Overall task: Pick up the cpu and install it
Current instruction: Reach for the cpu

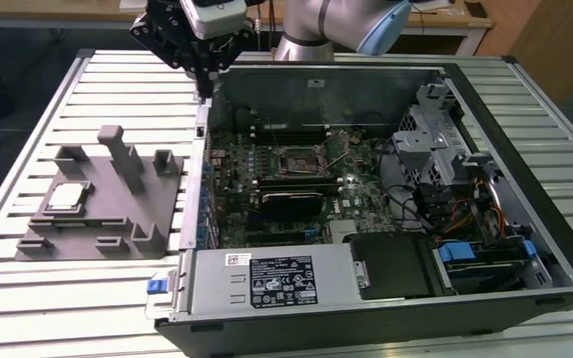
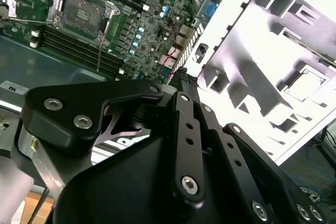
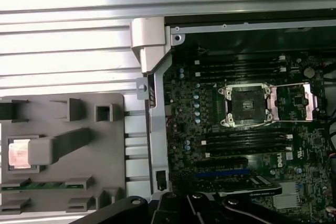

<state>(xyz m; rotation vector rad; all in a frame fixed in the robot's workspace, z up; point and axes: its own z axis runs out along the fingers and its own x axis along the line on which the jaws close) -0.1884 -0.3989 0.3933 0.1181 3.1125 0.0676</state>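
The cpu, a small pale silvery square, lies in a recess of the grey fixture on the table, at the exterior view's left. It also appears in both wrist views, as the cpu and the cpu. My gripper hangs above the far left corner of the open computer case, well apart from the chip. Its fingers meet at their tips with nothing between them. The open black socket frame sits on the motherboard, also visible as the socket frame with its metal lid folded aside.
The open computer case takes up the table's middle and right, with a drive cage, cables and a power supply inside. Memory slots flank the socket. The slatted metal table surrounds the fixture.
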